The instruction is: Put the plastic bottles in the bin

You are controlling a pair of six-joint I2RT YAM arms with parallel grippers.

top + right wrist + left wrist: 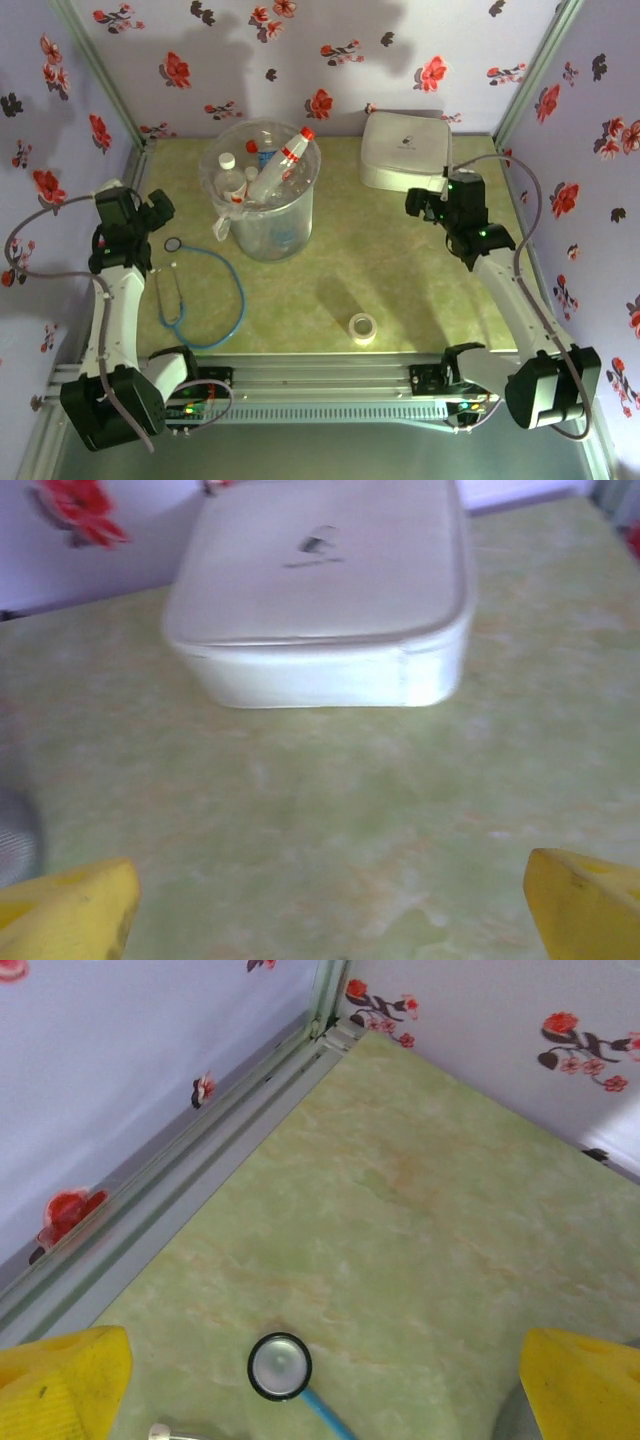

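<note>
The bin [272,232] stands upright on the green marbled desk [400,280], toward the back and left of centre, and the plastic bottles [283,160] lie piled inside it. One bottle with a red cap and a red label leans so that its cap pokes above the rim, and a white-capped one sits against the left wall of the bin. The left tool [320,1385] hangs over the left side of the desk, near the corner of the flowered walls, with its jaws spread wide and nothing between them. Its yellow pads [62,1380] sit at the two lower corners of the left wrist view. The round head of a blue-tubed stethoscope [279,1366] lies flat on the desk between them, and its tube curls toward the near edge. The right tool [330,910] is just as wide open and empty. It points at a white lidded box [320,600] that rests at the back right, well apart from the bin. A roll of clear tape [362,327] lies near the front edge.
</note>
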